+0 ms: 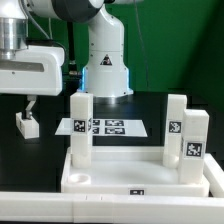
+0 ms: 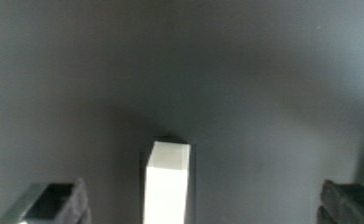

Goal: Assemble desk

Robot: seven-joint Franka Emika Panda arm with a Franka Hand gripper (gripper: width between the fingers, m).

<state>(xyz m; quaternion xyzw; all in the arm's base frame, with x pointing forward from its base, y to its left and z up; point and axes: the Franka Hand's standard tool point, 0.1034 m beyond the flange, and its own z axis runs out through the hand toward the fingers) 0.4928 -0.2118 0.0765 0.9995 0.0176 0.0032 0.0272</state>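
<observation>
Black table [image 1: 40,150], green backdrop. Tabletop [image 1: 130,180]: three legs upright in its sockets. Fourth leg [image 1: 27,124]: well apart from tabletop, directly under gripper [image 1: 30,103]. Jaws spread, apparently empty. Risk: off-centre closing shoves leg aside.

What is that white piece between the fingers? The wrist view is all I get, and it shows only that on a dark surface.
Observer: It is a loose leg on the black table, off to the exterior view's left of the tabletop. The open gripper hangs just above it.
Operator: How many legs stand on the tabletop?
Observer: Three stand upright: one at the exterior view's left, two at its right.
Operator: Anything else nearby?
Observer: The marker board lies flat on the table behind the tabletop.
</observation>
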